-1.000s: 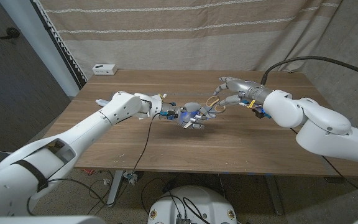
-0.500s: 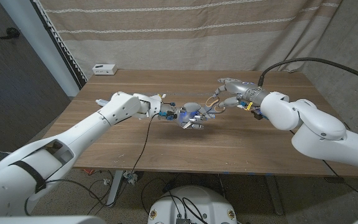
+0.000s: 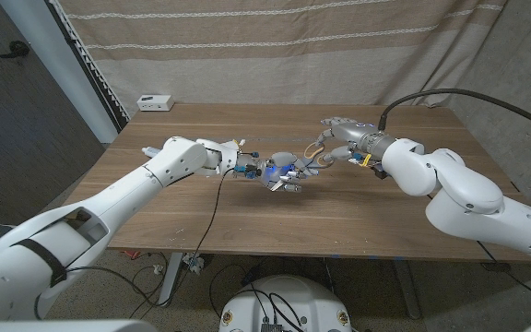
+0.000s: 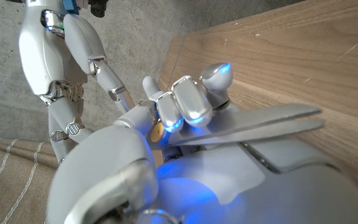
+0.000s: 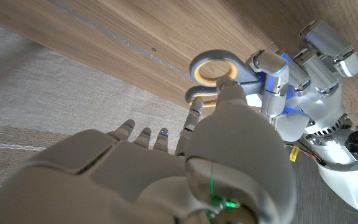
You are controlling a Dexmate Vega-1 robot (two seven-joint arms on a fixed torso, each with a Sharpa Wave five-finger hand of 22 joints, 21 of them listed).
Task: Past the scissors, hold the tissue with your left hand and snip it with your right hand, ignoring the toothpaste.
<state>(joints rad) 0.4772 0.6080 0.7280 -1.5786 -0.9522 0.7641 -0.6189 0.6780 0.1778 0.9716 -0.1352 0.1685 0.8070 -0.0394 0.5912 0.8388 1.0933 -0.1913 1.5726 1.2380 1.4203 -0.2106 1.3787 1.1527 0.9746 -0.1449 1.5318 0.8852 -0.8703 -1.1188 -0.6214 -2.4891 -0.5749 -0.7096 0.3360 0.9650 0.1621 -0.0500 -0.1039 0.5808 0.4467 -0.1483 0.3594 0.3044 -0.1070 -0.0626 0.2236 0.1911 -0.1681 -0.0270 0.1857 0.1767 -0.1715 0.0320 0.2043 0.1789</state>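
Item, changes since the previous second: the left hand [image 3: 279,173] has held its place near the middle of the table [image 3: 247,221]. The right hand [image 3: 339,129] has barely moved, though its forearm has drawn a little leftward, and the two hands are still close together. Item, left hand: its fingers [image 4: 185,106] are closed round the grey blades of the scissors [image 4: 260,121], with blue lights glowing at the fingertips. Item, scissors [image 3: 313,155]: held clear above the wood between the two hands, blades in the left hand and looped handles pointing toward the right hand. In the right wrist view the handles [image 5: 213,68] are grey with a pale yellow lining, one ring plainly open and round. Item, right hand [image 5: 229,143]: one fingertip sits at or over the rings and the other fingers are extended. Whether it actually grips the handles cannot be told. Item, surface: a brown wooden table with visible grain, and a small white box [image 3: 155,101] at its far left corner. Item, room: a beige striped curtain [image 3: 275,46] hangs behind the table, a dark wall panel [image 3: 17,92] stands at the left, and a black cable [image 3: 431,91] arches over the right arm.
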